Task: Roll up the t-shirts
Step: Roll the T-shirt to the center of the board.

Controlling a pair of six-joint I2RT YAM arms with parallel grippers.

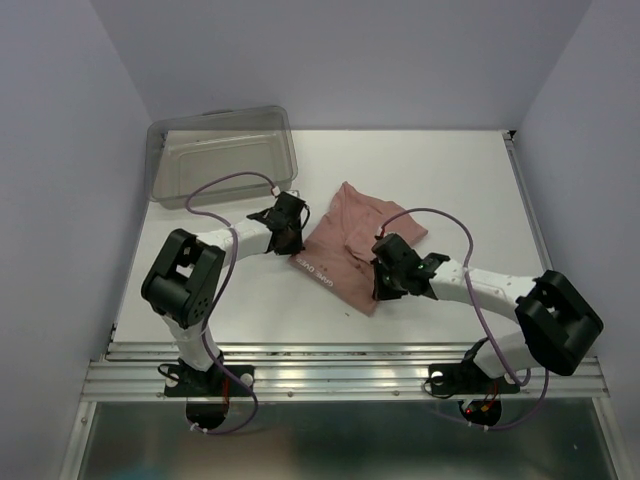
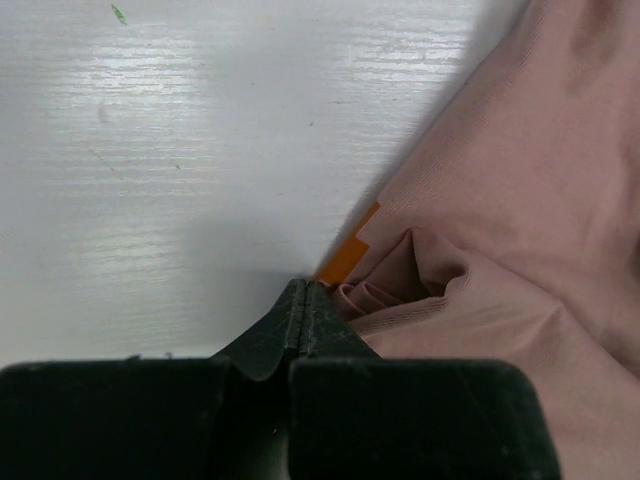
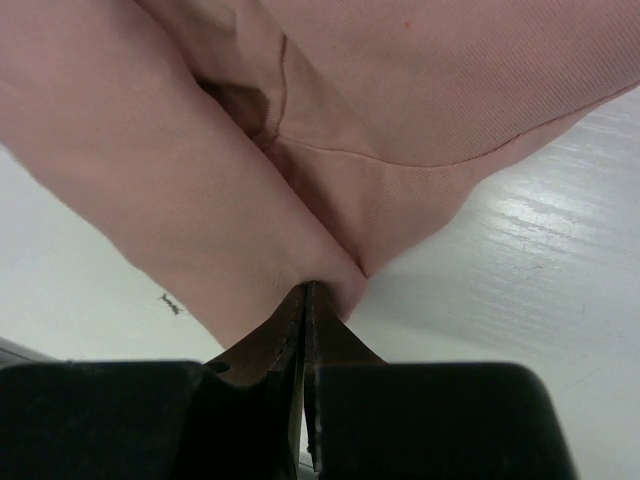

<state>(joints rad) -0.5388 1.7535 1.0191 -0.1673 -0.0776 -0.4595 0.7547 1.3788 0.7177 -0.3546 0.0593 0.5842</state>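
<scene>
The dusty-pink t-shirt [image 1: 352, 238] lies folded and rumpled in the middle of the table, with a strip of white print showing near its left edge. My left gripper [image 1: 296, 243] is at that left edge. In the left wrist view its jaws [image 2: 305, 288] are pressed together, with small folds of the pink t-shirt [image 2: 500, 200] and an orange patch [image 2: 348, 256] gathered at the tips. My right gripper [image 1: 382, 288] is at the shirt's near right part. It [image 3: 307, 292] is shut on the t-shirt [image 3: 330, 90], whose cloth bunches and draws into the tips.
A clear grey plastic bin [image 1: 222, 155] stands at the back left corner, just behind the left arm. Grey walls close in the table on three sides. A metal rail [image 1: 350, 372] runs along the near edge by the arm bases.
</scene>
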